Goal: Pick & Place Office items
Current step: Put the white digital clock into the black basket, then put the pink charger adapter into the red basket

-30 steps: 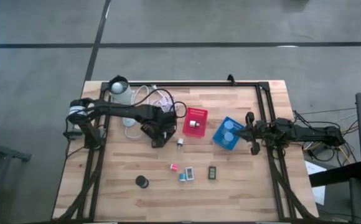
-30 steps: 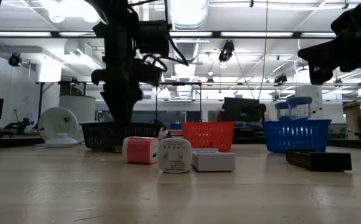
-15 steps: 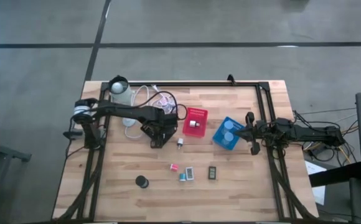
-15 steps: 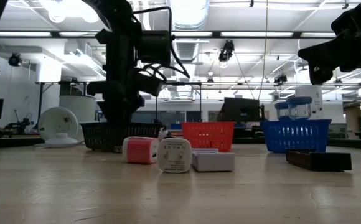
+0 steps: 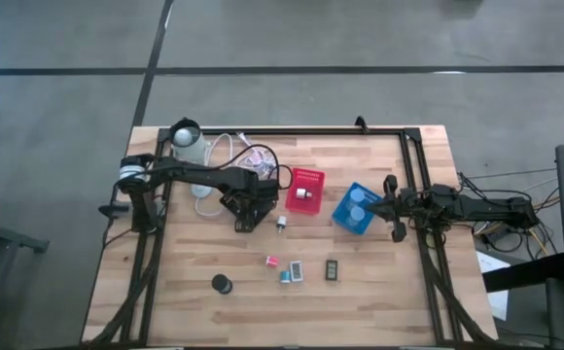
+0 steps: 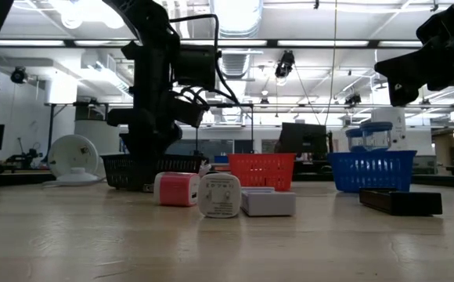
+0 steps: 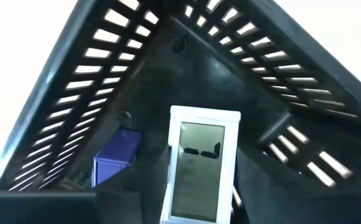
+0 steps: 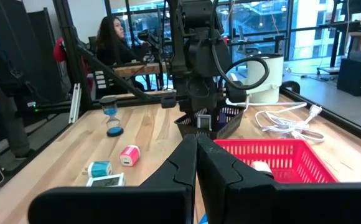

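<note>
Wooden plank surface [image 5: 165, 292], pale grain, with a dark metal frame [image 5: 413, 146] along its far and side edges.

Three mesh bins in a rough row across the middle. Black bin [image 6: 137, 170] toward the lamp side; slotted walls meet at a corner in the left wrist view. Red bin [image 5: 306, 190] in the centre. Blue bin [image 5: 355, 208] next, turned at an angle.

White lamp [image 5: 186, 133] at a far corner, round head. Its white cable [image 5: 248, 154] lies in loose loops between lamp and black bin.

Grey floor [image 5: 68, 97] around, crossed by dark lines.

A seated person [image 8: 112, 40] beyond the surface in the right wrist view.
</note>
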